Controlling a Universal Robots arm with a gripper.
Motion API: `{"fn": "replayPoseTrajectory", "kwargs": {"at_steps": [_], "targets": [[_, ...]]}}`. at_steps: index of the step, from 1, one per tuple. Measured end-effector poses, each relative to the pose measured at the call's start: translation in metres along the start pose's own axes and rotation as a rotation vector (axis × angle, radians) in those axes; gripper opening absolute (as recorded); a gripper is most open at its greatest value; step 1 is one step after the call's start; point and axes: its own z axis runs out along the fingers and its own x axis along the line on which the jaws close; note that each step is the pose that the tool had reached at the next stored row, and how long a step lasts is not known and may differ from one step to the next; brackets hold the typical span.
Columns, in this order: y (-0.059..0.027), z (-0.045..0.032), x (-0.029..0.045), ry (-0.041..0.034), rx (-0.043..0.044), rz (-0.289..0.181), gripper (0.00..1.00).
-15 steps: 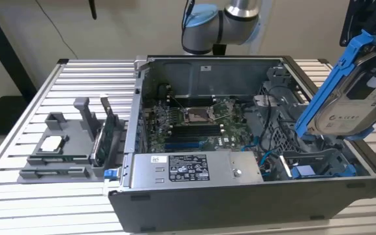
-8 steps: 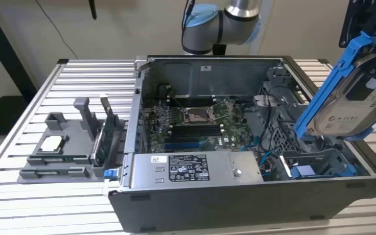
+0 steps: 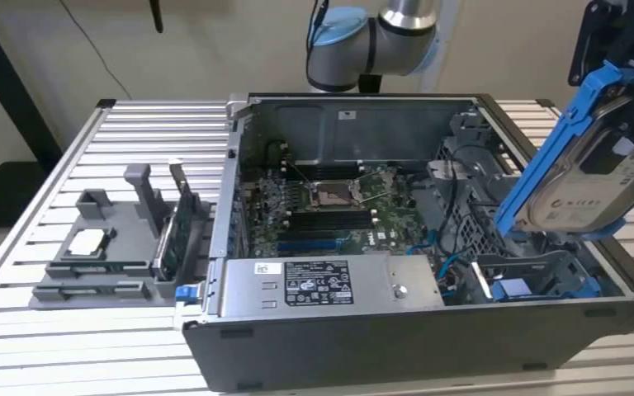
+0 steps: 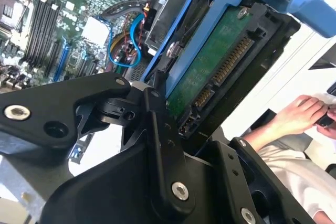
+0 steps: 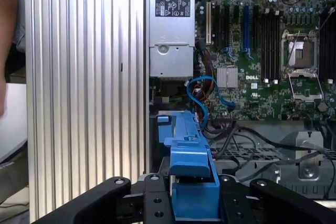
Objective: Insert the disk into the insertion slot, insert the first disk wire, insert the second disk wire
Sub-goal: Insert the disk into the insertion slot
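My gripper [image 3: 614,78] is shut on the disk [image 3: 593,177], a silver-grey drive with a white label in a bright blue frame. It hangs tilted above the open computer case, at the exterior view's right. The second wrist view shows the disk's green underside [image 4: 218,64] with its connectors, clamped between the black fingers [image 4: 157,129]. In the first wrist view the blue frame [image 5: 190,179] sits in the gripper [image 5: 191,205]. The insertion slot [image 3: 532,276], a dark grey bay with rails, lies below the disk in the case's near corner. Blue cables [image 3: 449,257] [image 5: 202,92] loop beside it.
A grey metal box with a sticker [image 3: 323,285] fills the case's front. The green board [image 3: 339,206] lies behind it. A grey parts holder [image 3: 108,247] stands on the slatted table [image 3: 75,346] at the exterior view's left. A person's hand [image 4: 299,114] is on the near side of the case.
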Motion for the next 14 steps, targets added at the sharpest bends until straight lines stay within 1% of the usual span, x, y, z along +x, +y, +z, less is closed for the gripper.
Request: {"fn": "replayPoseTrajectory", "kwargs": {"at_steps": [5,14], "targets": [[-0.0003,0.0026,0.0,0.0,0.0,0.0,0.33],[-0.001,0.0099,0.0,-0.0001,0.0,0.0,0.33]]}}
